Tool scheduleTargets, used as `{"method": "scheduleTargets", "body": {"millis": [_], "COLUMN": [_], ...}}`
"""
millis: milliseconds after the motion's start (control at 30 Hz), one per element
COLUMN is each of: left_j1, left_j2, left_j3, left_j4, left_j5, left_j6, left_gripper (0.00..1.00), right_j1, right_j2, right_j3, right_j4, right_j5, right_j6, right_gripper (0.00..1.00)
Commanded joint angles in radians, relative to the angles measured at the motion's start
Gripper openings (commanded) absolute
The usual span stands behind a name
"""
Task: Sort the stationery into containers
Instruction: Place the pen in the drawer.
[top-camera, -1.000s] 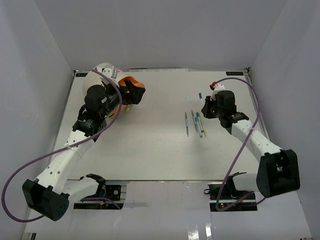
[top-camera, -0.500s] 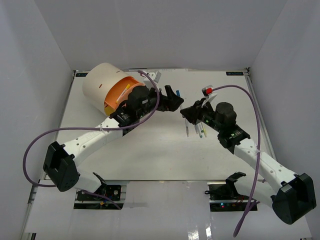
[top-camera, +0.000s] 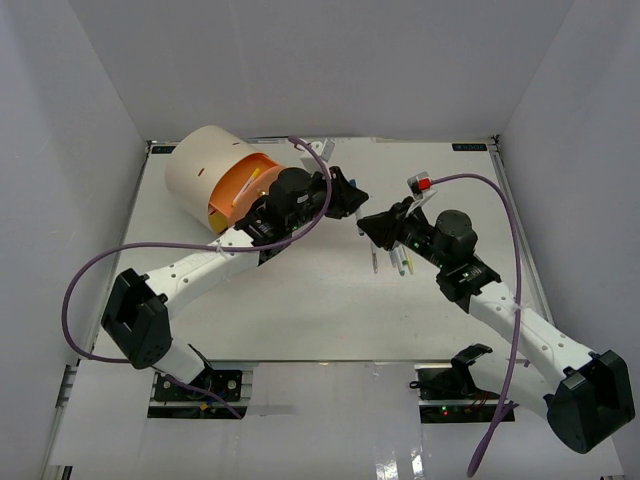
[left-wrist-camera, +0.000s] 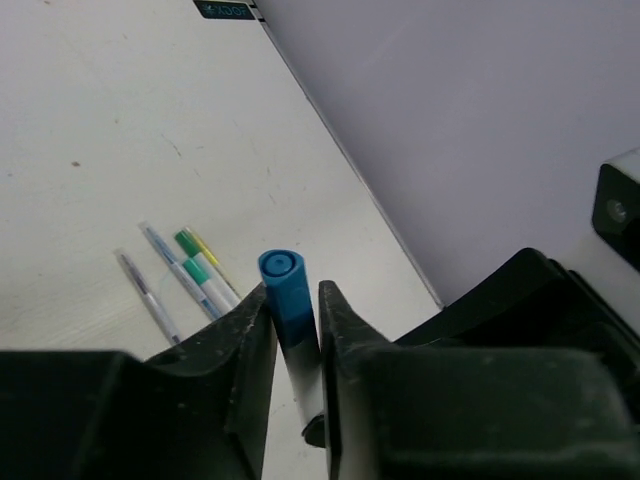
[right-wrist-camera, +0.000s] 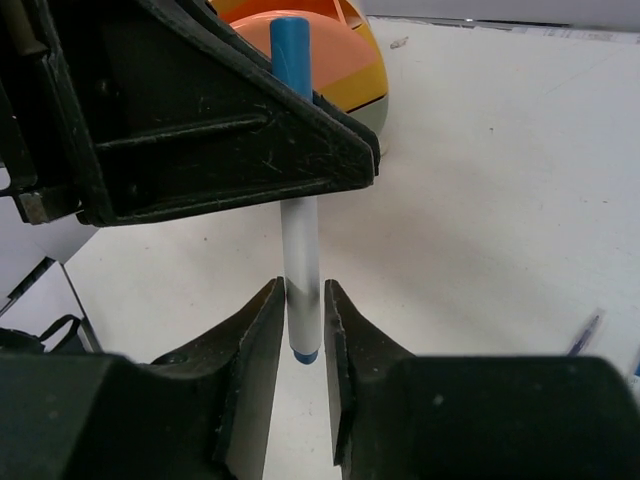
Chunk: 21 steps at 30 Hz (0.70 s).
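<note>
Marker (right-wrist-camera: 300, 250) hangs between organizer (top-camera: 195, 170), left, and loose pens (top-camera: 400, 258), right.

The small dark label (left-wrist-camera: 224, 9) at the table's (left-wrist-camera: 100, 150) edge is illegible.

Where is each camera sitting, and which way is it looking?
Top camera: high above and behind the arms, looking down on the table; both arms, the left hand and the right hand show.
Left wrist camera: on the left arm, facing past its own fingers toward the loose pens and the side wall.
Right wrist camera: on the right arm, facing past its own fingers toward the left hand and the organizer.
Shared: both wrist views show the blue-capped pen between fingers.
</note>
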Motion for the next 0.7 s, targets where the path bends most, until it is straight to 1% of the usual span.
{"method": "scheduleTargets", "body": {"millis": [0, 33, 67, 133, 167, 200, 233, 267, 300, 333, 367, 400, 433, 467, 500, 533, 600, 667], "left_j1": [-0.005, -0.005, -0.004, -0.002, -0.001, 0.002, 0.005, 0.01, 0.013, 0.025, 0.033, 0.042, 0.053, 0.08, 0.096, 0.117, 0.189, 0.258], "left_j2": [-0.014, -0.016, -0.022, -0.033, -0.047, -0.053, -0.056, -0.059, -0.063, -0.067, -0.067, -0.07, -0.071, -0.073, -0.071, -0.071, -0.068, -0.05], "left_j3": [0.042, 0.042, 0.037, 0.033, 0.033, 0.056, 0.075, 0.098, 0.155, 0.186, 0.215, 0.276, 0.304, 0.332, 0.358, 0.403, 0.438, 0.485], "left_j4": [0.032, 0.032, 0.03, 0.021, 0.009, -0.044, -0.089, -0.135, -0.239, -0.334, -0.379, -0.417, -0.456, -0.486, -0.544, -0.569, -0.631, -0.686], "left_j5": [0.05, 0.053, 0.056, 0.045, 0.021, 0.006, -0.02, -0.048, -0.141, -0.222, -0.261, -0.298, -0.33, -0.355, -0.387, -0.395, -0.393, -0.381], "left_j6": [0.013, 0.025, 0.033, 0.068, 0.086, 0.111, 0.167, 0.201, 0.238, 0.319, 0.362, 0.405, 0.447, 0.488, 0.569, 0.605, 0.71, 0.757], "left_gripper": [0.26, 0.23, 0.17, 0.13, 0.13, 0.13, 0.13, 0.13, 0.14, 0.15, 0.15, 0.15, 0.16, 0.17, 0.18, 0.18, 0.18, 0.18], "right_j1": [0.006, 0.006, 0.006, 0.006, 0.006, 0.005, 0.005, 0.005, 0.003, 0.003, 0.003, 0.0, 0.0, -0.005, -0.005, -0.006, -0.008, -0.009], "right_j2": [-0.008, -0.008, -0.01, -0.013, -0.016, -0.023, -0.028, -0.031, -0.036, -0.039, -0.04, -0.04, -0.043, -0.045, -0.051, -0.055, -0.063, -0.066], "right_j3": [-0.01, -0.011, -0.011, -0.008, -0.004, -0.001, 0.004, 0.015, 0.021, 0.038, 0.044, 0.05, 0.053, 0.053, 0.049, 0.044, 0.032, 0.013], "right_j4": [0.071, 0.071, 0.07, 0.052, 0.039, 0.027, -0.014, -0.037, -0.063, -0.126, -0.158, -0.189, -0.239, -0.258, -0.272, -0.283, -0.306, -0.317], "right_j5": [-0.007, -0.007, -0.006, 0.0, 0.005, 0.016, 0.025, 0.049, 0.066, 0.097, 0.115, 0.134, 0.149, 0.169, 0.175, 0.178, 0.184, 0.184], "right_j6": [0.013, 0.013, 0.013, -0.001, -0.007, -0.03, -0.047, -0.064, -0.08, -0.119, -0.136, -0.148, -0.171, -0.18, -0.189, -0.196, -0.209, -0.217], "right_gripper": [0.29, 0.32, 0.4, 0.53, 0.62, 0.75, 0.8, 0.92, 0.96, 1.0, 0.96, 0.94, 0.92, 0.91, 0.91, 0.91, 0.91, 0.91]}}
